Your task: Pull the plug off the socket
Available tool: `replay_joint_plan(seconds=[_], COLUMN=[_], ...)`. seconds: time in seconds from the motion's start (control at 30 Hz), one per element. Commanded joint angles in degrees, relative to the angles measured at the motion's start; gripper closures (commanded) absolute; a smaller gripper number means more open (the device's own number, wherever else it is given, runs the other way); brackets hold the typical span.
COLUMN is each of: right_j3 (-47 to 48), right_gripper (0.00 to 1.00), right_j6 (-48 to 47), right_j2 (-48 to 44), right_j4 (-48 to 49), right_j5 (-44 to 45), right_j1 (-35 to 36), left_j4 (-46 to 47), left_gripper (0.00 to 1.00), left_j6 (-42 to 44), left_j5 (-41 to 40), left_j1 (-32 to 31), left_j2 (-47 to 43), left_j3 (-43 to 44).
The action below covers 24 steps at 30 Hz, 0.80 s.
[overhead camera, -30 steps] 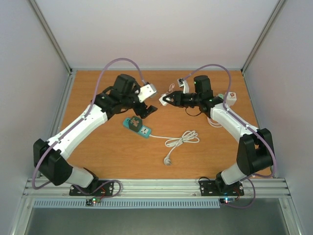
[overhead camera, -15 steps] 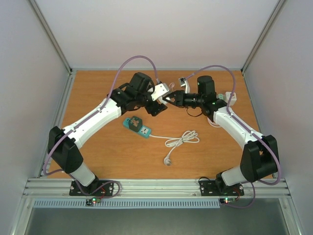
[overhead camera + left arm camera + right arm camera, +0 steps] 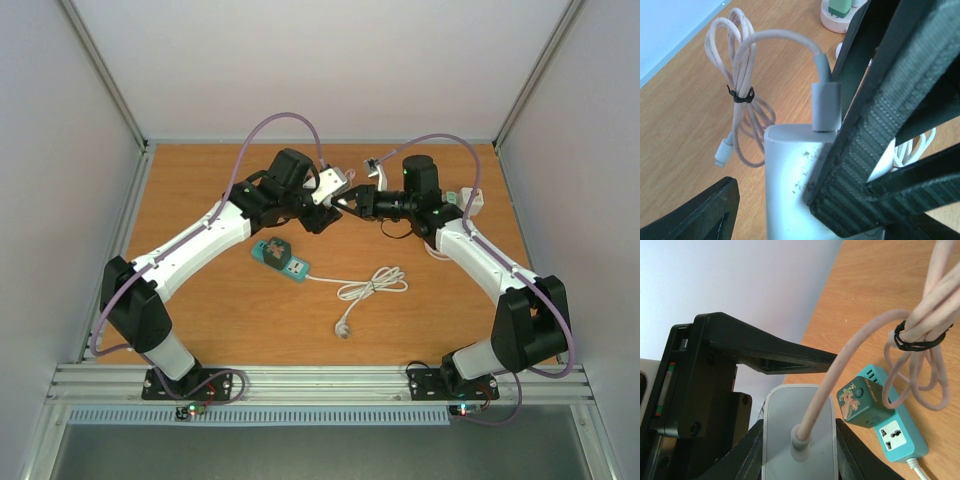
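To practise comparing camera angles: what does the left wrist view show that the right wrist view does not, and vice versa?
Only the left wrist: the free connector end and, at the top edge, a white object topped with green. Only the right wrist: the teal power strip carrying a green cube adapter. Both: the white charger with the cable plugged in, its loops bundled by a black tie.

Left gripper (image 3: 780, 200) parted, right gripper (image 3: 797, 452) clamped, tips meeting mid-air.
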Motion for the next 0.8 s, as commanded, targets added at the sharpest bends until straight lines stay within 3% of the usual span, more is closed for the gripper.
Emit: replay_joint_plan(seconds=[0.0, 0.23, 0.33, 0.5, 0.77], right_j3=[-0.5, -0.1, 1.3, 3.6, 5.3], right_gripper=[0.78, 0.72, 0.58, 0.23, 0.06], right_j6=[0.8, 0.2, -1.3, -5.0, -8.1], right_j2=[-1.3, -1.4, -1.2, -1.7, -2.6], right_j4=[1.6, 0.8, -1.1, -4.6, -7.2], right_j5=[-1.2, -0.8, 0.8, 5.2, 10.3], right_j1=[0.4, 0.3, 0.3, 0.0, -0.7], left_j4=[3.6, 3.8, 3.8, 4.1, 5.6], left_gripper=[0.34, 0.55, 0.6, 0.64, 0.65], left_j6=[-2.2, -1.3, -0.6, 0.4, 0.6], left_j5=[0.8, -0.1, -0.9, -0.7, 1.6], left_j1=[-0.3, -0.3, -0.2, 1.6, 8.9], left_j2=[0.7, 0.3, -0.3, -1.2, -0.3], left_j3=[2.7, 2.7, 1.5, -0.6, -1.6])
